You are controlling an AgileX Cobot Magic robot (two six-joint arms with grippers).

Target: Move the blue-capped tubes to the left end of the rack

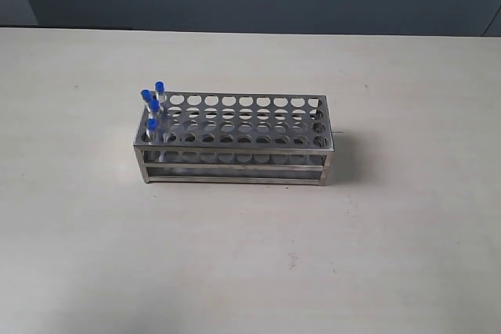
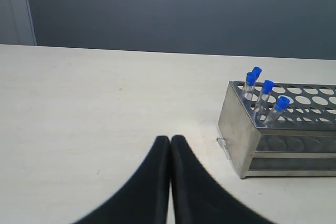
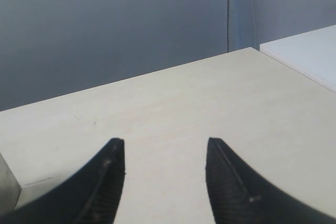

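Above table: left claw closed, empty; right claw part open, empty.

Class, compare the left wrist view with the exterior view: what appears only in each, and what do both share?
Only the left wrist view shows the left tool, shut and holding nothing. Only the exterior view shows the rack along its full length, right-end holes vacant. Both show the four blue-capped tubes at the rack's left end, on the pale table.
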